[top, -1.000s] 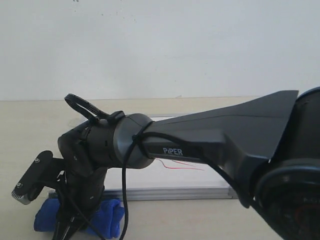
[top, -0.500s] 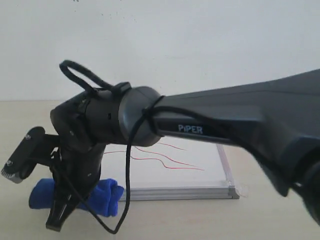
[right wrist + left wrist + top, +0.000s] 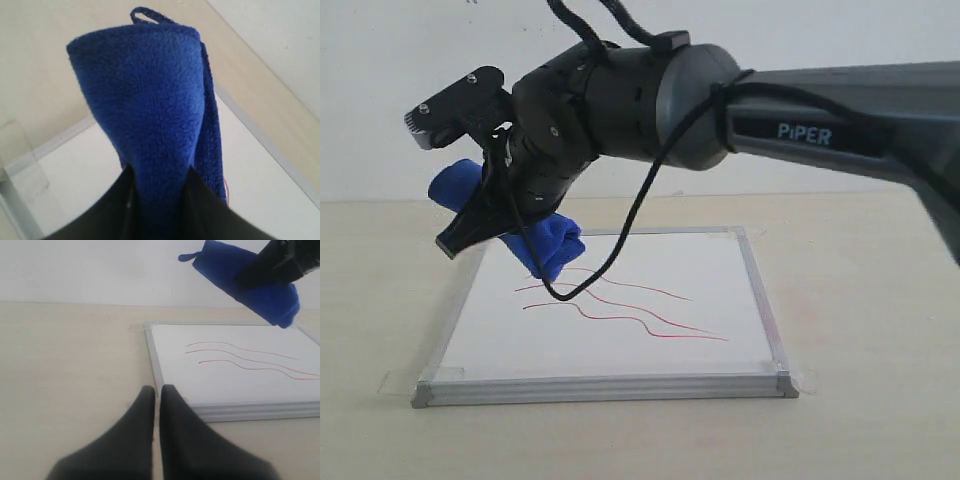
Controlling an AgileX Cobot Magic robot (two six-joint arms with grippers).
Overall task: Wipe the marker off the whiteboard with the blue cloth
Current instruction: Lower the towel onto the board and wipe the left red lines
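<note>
On the table: the whiteboard is laid flat on the beige table, with its silver-grey frame all round and clear tape tabs seen at the near corners.
Marker: three thin wavy red lines are drawn across the middle of the board, roughly parallel, running from the left half toward the near right.
Blue cloth: the blue cloth is held as a thick rolled bundle, tilted, above the far-left part of the board. Its lower end is pointed down at the left ends of the red lines.
Contact: the cloth appears to be clear of the board surface, though this cannot be settled from these angles.
Right gripper: the right gripper is reached across from the right side to the left side of the scene. The cloth is pinched between its two dark fingers, as is shown in the right wrist view.
Left gripper: the left gripper is kept well above the table, just beside a left corner of the board. Its fingers are pressed together with only a thin slit between them, and nothing is held.
Cable: a black cable is looped down from the right arm in front of the board.
</note>
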